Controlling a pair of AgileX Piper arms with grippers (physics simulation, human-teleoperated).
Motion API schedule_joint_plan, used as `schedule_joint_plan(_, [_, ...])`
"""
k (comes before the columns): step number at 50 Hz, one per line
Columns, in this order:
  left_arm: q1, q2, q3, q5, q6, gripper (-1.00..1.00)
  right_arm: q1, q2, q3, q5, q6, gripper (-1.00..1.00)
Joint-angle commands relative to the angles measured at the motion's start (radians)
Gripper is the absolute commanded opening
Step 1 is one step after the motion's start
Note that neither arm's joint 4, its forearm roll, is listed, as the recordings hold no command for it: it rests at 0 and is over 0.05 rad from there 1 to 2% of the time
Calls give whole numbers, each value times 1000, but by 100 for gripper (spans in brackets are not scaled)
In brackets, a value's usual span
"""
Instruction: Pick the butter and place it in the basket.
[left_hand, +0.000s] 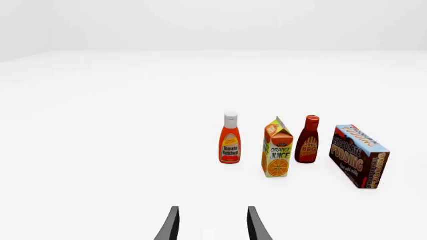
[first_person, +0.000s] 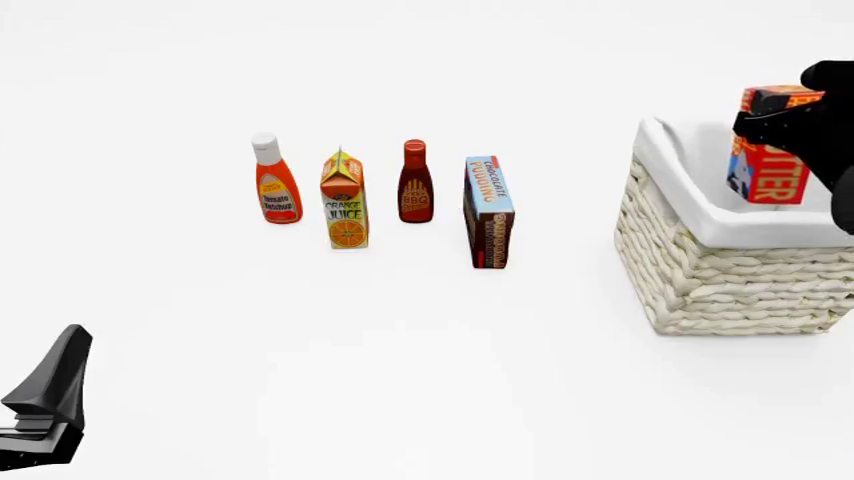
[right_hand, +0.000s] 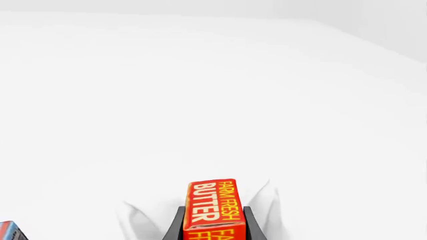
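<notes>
butter (first_person: 770, 160) gripped by right end effector (first_person: 787, 125), above basket (first_person: 727, 270) rim

"FARM FRESH BUTTER" on butter (right_hand: 215, 207)

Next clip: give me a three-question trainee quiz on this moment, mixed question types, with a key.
1. True or false: the butter is lying on the table beside the chocolate pudding box.
2. Which gripper holds the butter? A) left gripper B) right gripper
3. Fill in: the butter is held over the ____.

Key: 1 false, it is held up in the air; 2 B; 3 basket.
</notes>
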Motion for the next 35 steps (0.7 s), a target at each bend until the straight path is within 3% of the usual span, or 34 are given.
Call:
schedule_joint_plan(1, [0,0,0,0,0,100,-9,3,-22,-5,13,-100])
schedule_joint_plan(35, [0,0,0,0,0,100,-15,42,-40,-16,3,-100])
